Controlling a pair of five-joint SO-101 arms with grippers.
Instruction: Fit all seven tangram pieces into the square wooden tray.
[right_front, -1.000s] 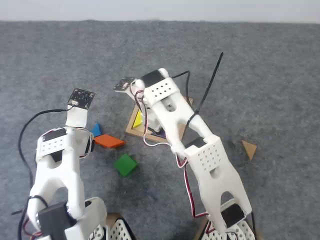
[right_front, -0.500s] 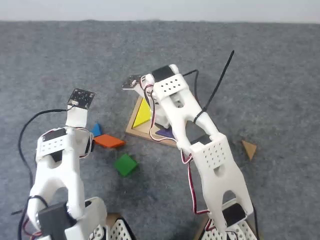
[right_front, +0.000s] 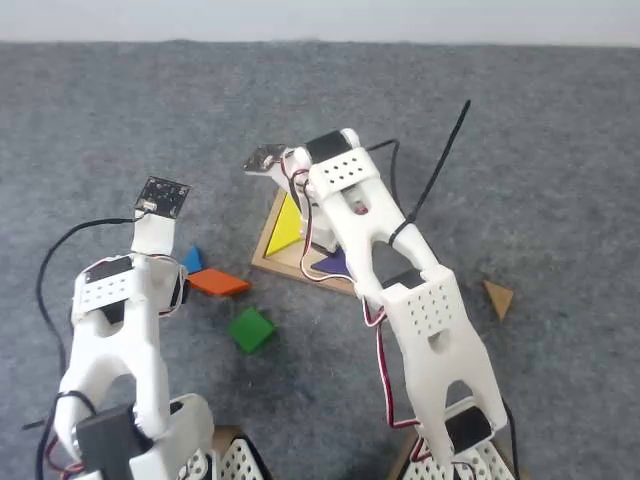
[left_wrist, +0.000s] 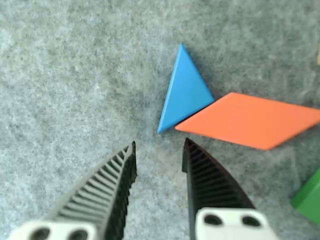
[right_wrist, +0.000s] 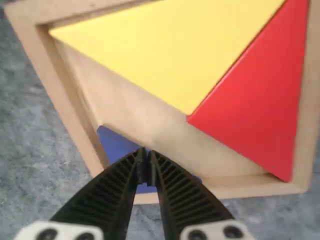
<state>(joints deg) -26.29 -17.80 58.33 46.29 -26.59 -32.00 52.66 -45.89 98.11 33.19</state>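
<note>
The square wooden tray (right_front: 268, 258) lies mid-table under my right arm. It holds a yellow triangle (right_wrist: 170, 55), a red triangle (right_wrist: 255, 110) and a purple piece (right_wrist: 116, 144) at its near rim (right_wrist: 55, 85). My right gripper (right_wrist: 144, 156) is shut, with its tips over the purple piece and part of it hidden beneath them. My left gripper (left_wrist: 159, 149) stands open over bare carpet, just short of the blue triangle (left_wrist: 185, 92). That triangle touches the orange parallelogram (left_wrist: 250, 120). The green square (right_front: 250, 328) lies nearer the arm bases, and a tan triangle (right_front: 497, 295) lies far to the right.
Grey carpet covers the whole table. The yellow triangle (right_front: 285, 225) and purple piece (right_front: 333, 264) show beside the right arm in the high view. A black cable (right_front: 435, 165) rises from that arm. Open carpet lies beyond the tray and between it and the tan triangle.
My right arm has swung to the right over the tray, uncovering the yellow triangle and the purple piece. The left arm has stayed still.
</note>
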